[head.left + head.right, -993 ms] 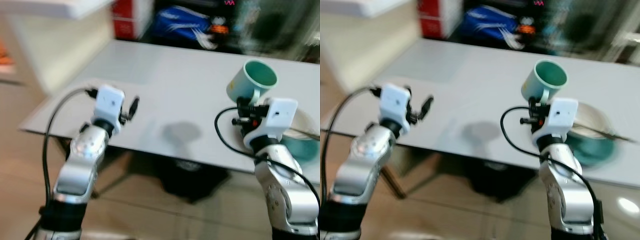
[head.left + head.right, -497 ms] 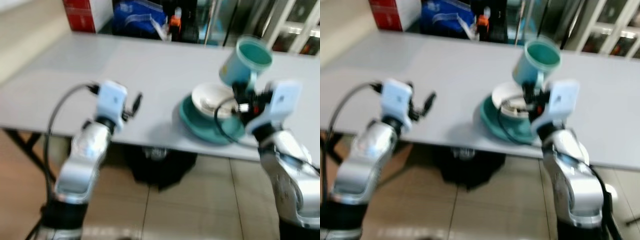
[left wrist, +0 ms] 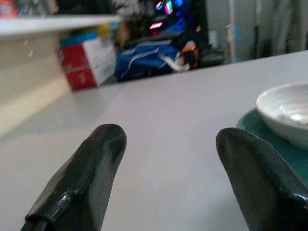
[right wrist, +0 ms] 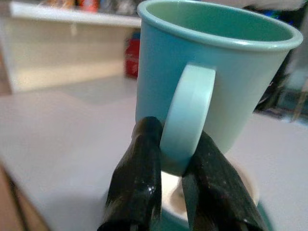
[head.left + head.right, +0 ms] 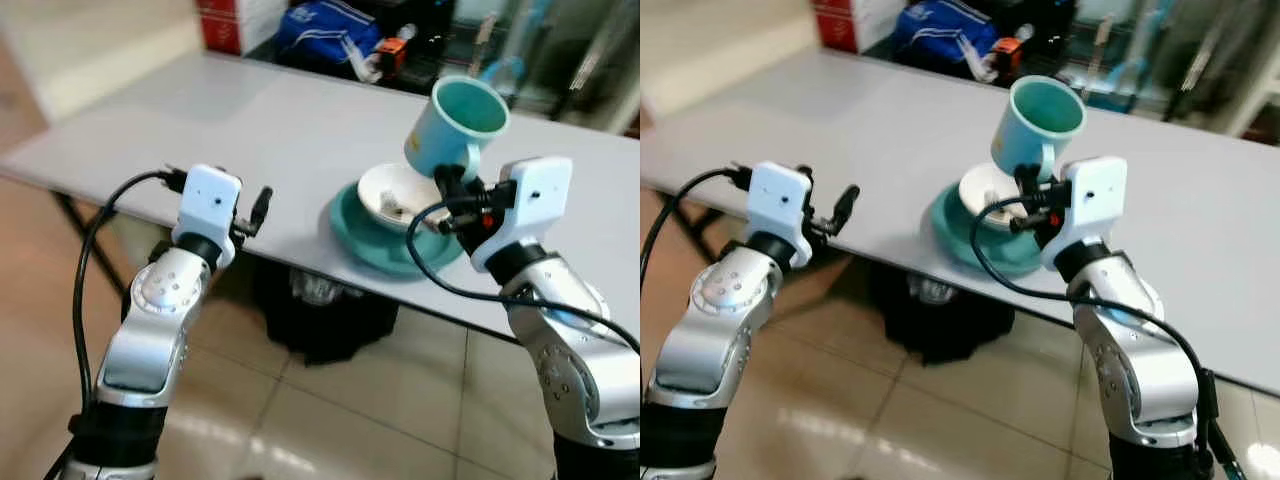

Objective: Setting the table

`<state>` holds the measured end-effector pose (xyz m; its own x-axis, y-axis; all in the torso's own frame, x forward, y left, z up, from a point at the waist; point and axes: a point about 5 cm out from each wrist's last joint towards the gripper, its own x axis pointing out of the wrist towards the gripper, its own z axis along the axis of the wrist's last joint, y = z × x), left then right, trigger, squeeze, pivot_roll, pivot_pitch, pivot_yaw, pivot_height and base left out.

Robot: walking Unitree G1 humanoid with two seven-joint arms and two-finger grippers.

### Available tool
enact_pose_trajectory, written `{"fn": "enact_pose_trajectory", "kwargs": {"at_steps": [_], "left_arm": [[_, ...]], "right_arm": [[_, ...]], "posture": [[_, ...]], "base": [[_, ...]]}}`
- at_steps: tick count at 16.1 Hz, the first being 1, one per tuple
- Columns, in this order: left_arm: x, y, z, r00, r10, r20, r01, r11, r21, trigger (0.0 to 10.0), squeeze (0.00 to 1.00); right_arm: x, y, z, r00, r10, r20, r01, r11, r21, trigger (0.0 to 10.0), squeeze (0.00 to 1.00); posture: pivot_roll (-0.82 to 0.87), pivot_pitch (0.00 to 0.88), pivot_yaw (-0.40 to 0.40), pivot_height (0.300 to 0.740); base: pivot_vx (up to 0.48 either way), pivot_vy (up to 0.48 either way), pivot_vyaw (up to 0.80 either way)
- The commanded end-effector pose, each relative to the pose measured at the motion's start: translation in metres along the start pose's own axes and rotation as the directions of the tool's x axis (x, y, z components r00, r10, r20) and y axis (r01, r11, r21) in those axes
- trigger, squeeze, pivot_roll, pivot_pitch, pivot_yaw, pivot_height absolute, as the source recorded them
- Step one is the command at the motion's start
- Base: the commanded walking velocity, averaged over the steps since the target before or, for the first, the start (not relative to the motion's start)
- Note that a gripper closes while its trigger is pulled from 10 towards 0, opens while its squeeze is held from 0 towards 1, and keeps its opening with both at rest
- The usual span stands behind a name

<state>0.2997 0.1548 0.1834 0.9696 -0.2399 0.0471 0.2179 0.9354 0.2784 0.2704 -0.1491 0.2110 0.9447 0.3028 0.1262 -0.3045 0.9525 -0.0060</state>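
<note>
The blue-green mug (image 5: 457,126) is up in the air, just above the white bowl (image 5: 396,195) that sits on the green plate (image 5: 372,232) near the front edge of the grey table (image 5: 250,120). The right gripper (image 4: 168,175) has its two black fingers pinched tight on the bottom of the mug's handle. The mug leans: its long way runs from its base, low and toward the robot's left, up to its open mouth, which faces up and a bit to the right. The handle points down toward the robot. To do this step well, I think the arm should carry the mug sideways to a bare spot beside the plate, turn it straight up, lower it slowly until the base sits flat, and only then let go. The left gripper (image 3: 163,168) hovers over the table edge with its fingers wide apart and nothing in them.
</note>
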Motion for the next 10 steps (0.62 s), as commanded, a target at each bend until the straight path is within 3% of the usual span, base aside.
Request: {"fn": "enact_pose_trajectory", "kwargs": {"at_steps": [1,6,8,10], "left_arm": [[0.000,0.001,0.001,1.000,0.003,-0.001,-0.003,1.000,0.009,10.0,0.00],[-0.004,0.007,0.001,1.000,0.019,-0.005,-0.019,1.000,0.021,10.0,0.00],[-0.004,0.010,0.001,1.000,0.027,-0.005,-0.027,0.999,0.027,10.0,0.00],[-0.004,0.013,0.005,0.998,0.055,0.018,-0.055,0.998,-0.020,10.0,0.00]], "right_arm": [[0.001,0.005,0.005,0.999,0.039,0.010,-0.039,0.999,-0.015,10.0,0.00],[0.002,0.012,0.000,0.997,0.082,-0.017,-0.082,0.996,-0.025,10.0,0.00],[0.003,0.011,-0.002,0.998,0.056,-0.001,-0.056,0.998,0.033,10.0,0.00],[0.003,0.009,-0.007,0.999,0.031,-0.018,-0.030,0.999,0.032,10.0,0.00]], "posture": [[0.02,0.000,-0.018,0.740],[0.02,0.000,-0.027,0.740],[0.02,0.000,-0.028,0.740],[0.02,0.000,-0.028,0.740]], "base": [[0.000,-0.480,0.80],[0.000,-0.480,0.80],[0.000,-0.480,0.00],[0.000,0.000,0.00]]}}
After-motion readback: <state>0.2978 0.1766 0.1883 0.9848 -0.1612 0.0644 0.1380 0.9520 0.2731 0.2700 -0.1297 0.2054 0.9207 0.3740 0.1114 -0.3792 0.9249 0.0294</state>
